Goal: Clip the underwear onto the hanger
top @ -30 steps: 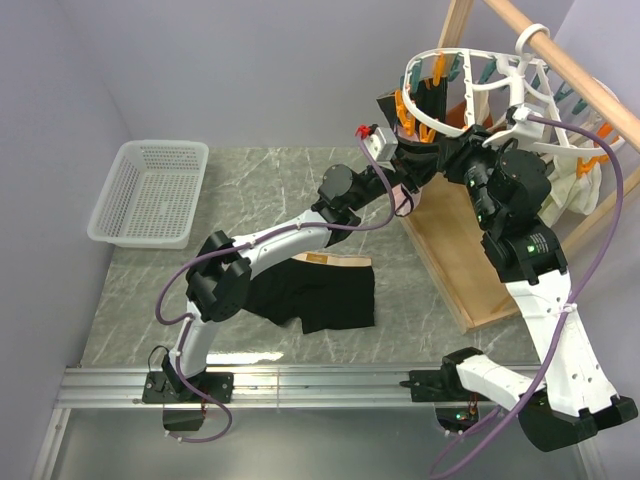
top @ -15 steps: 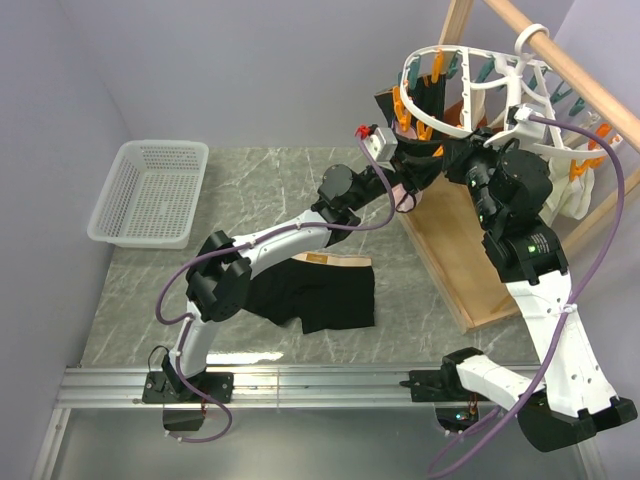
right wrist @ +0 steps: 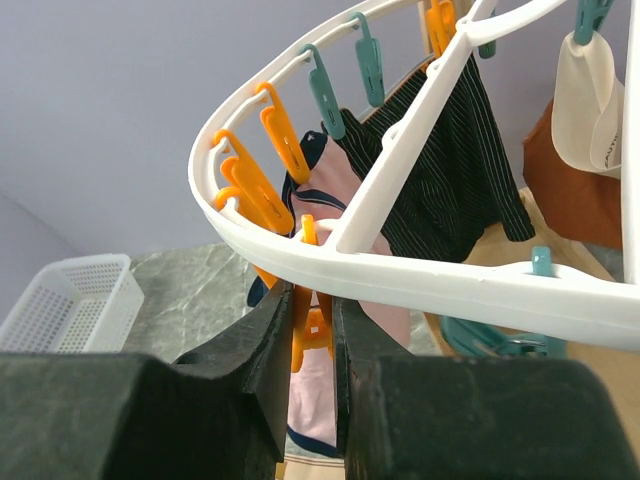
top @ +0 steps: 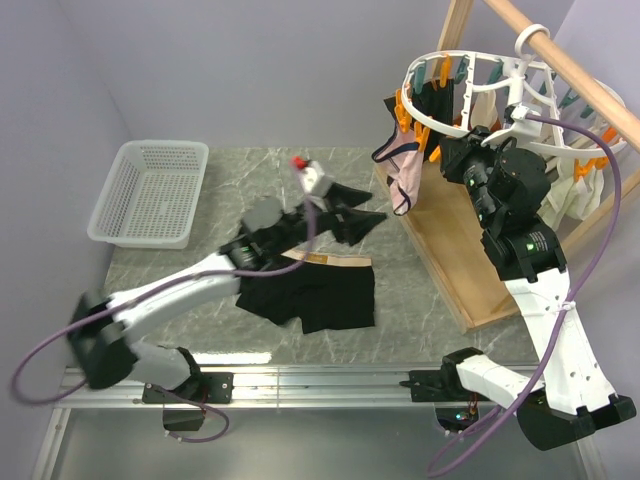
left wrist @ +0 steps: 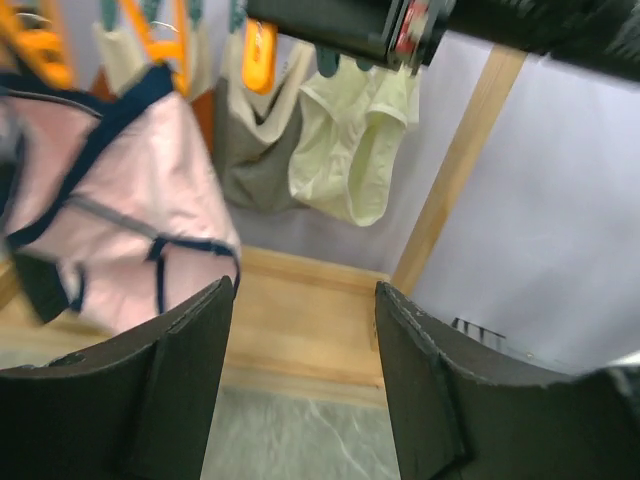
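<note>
From above, the underwear (top: pixel 322 297) lay flat on the marble table (top: pixel 190 262), well apart from the hanger (top: pixel 470 82) and down-left of it, tan waistband on the side toward the hanger. No clip on it yet! The left gripper (top: pixel 366 207) hung between briefs and hanger, lower than the hanger's rim, jaws spread and carrying nothing. The right gripper (top: pixel 446 156) was tucked up under the hanger's near rim, beside a pink garment (top: pixel 404 172) already pegged there. By my reading, that was the fetch step: one arm readying a peg, the other free to go for the briefs. The next move called for the left arm to drop away from the hanger, pinch the waistband edge and lift it to that peg.

On the left wrist view, the left gripper (left wrist: pixel 305 292) stood wide apart, empty, facing the pink garment (left wrist: pixel 120 205) and a cream garment (left wrist: pixel 358 140) dangling from the hanger's clips. No lettering showed.

On the right wrist view, the right gripper (right wrist: pixel 313 303) was clenched on an orange clip (right wrist: pixel 311 332) just under the hanger's rim (right wrist: pixel 400 282). A cream band (right wrist: pixel 590 100) pegged on the hanger's right side carried small print, too tiny to read.
</note>
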{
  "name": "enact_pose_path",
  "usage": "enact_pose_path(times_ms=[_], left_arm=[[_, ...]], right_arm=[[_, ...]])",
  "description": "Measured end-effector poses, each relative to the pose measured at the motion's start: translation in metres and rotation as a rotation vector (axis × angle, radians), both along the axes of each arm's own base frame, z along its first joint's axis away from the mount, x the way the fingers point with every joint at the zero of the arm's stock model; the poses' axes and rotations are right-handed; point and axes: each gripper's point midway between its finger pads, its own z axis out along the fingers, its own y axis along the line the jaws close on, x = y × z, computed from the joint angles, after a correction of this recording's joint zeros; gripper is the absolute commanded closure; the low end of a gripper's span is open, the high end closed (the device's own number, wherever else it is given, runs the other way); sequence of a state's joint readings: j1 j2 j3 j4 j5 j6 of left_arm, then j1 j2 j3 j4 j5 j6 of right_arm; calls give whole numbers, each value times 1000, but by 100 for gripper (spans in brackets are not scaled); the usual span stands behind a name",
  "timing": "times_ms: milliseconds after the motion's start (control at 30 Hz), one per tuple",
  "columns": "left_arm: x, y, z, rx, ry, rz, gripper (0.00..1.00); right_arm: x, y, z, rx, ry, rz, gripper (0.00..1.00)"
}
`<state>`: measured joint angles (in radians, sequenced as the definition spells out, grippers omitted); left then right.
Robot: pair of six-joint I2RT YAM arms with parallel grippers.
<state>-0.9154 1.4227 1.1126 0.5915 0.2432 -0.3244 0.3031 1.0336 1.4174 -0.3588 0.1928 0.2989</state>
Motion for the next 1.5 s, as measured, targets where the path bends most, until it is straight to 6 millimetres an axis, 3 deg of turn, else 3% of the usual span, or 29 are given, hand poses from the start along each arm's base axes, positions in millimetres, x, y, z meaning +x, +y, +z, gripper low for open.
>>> enact_pose_path(times_ms=[100,167,267,367,467,533,733,933,1133,1300,1400,1500], left_arm=[[-3,46,14,17,67,84,33],[12,73,1,61,146,168,31],[50,113,-62,209,343,321,29],[78,155,-167,435,612,469,26],[71,195,-255,635,833,560,25],[60,221,-294,745,945,610,24],[64,235,-321,838,974,659,23],[90,230,-342,888,967,684,19],[97,228,-358,926,970,680,12],[108,225,-361,926,964,689,16],[112,223,-362,925,958,694,23],[114,222,-363,929,947,693,39]], right_arm=[[0,0,0,0,-1,2,100],[0,0,0,1,-2,3,100],[1,2,0,2,-4,10,100],[1,2,1,3,-5,14,100],[1,2,1,5,-4,16,100],[1,2,0,5,-3,16,100],[1,3,0,8,-2,19,100],[1,4,0,8,-1,23,100],[1,4,0,7,-1,23,100],[1,4,-1,7,0,23,100],[2,4,-2,6,1,23,100],[2,4,-3,3,0,23,100]])
